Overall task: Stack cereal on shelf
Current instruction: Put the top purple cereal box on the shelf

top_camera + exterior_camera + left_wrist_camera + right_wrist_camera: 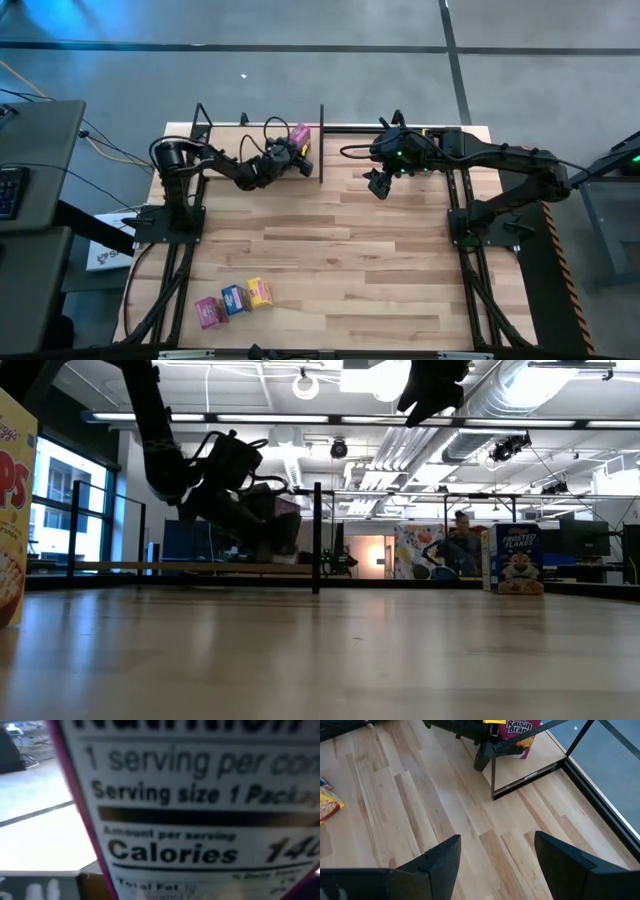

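Note:
My left gripper [287, 153] reaches to the shelf [225, 131], a pale board framed by black rods on the far left of the table, and is shut on a magenta cereal box [298, 133]. That box's nutrition panel [200, 810] fills the left wrist view. Its front [520, 732] shows in the right wrist view beside the shelf's black post [493, 770]. My right gripper [497, 860] hovers open over the bare tabletop right of the post [321, 145]. Three more boxes stand near the near-left edge: magenta [208, 311], blue [234, 299] and yellow [259, 291]. My left gripper holds the magenta box [283, 528], coming from the table's left on a slant. The box itself hides the fingers in the left wrist view, so the part held does not show. The box stands upright, its bottom at the shelf board [200, 567]; whether it rests there I cannot tell.
A blue Frosted Flakes box [514, 558] stands far right in the low view, and a yellow box [12, 510] looms at that view's left edge. The middle of the tabletop [340, 260] is bare wood. A person [460, 545] sits in the room behind.

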